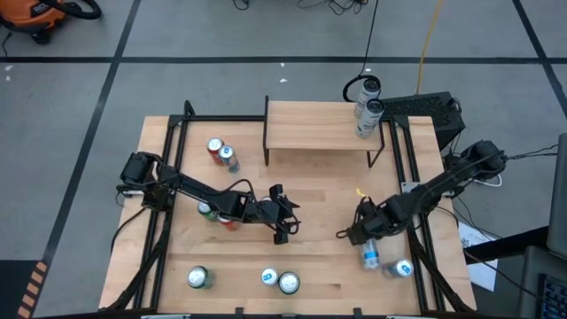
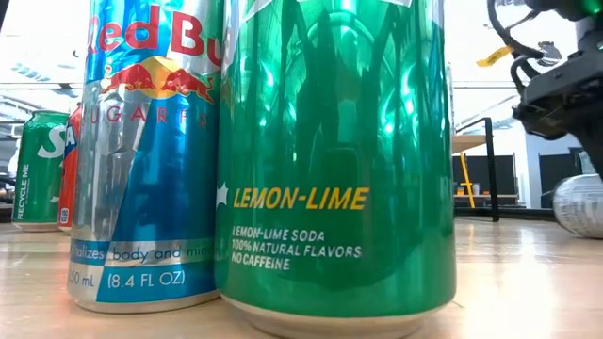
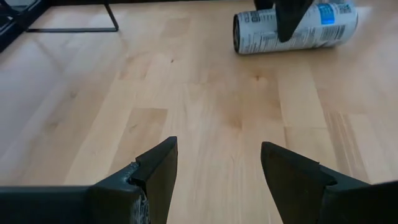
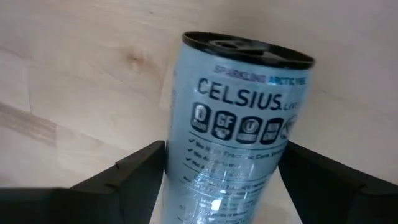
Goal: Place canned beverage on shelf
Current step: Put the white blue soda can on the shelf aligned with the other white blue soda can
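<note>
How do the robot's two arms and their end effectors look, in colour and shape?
Both arms are dark, nearly black, jointed, with black cables looping along the links. The left end effector has two dark wedge-shaped fingers with angular, faceted tips. The right end effector has the same dark faceted fingers. A yellow tag shows on the right arm by its gripper.
</note>
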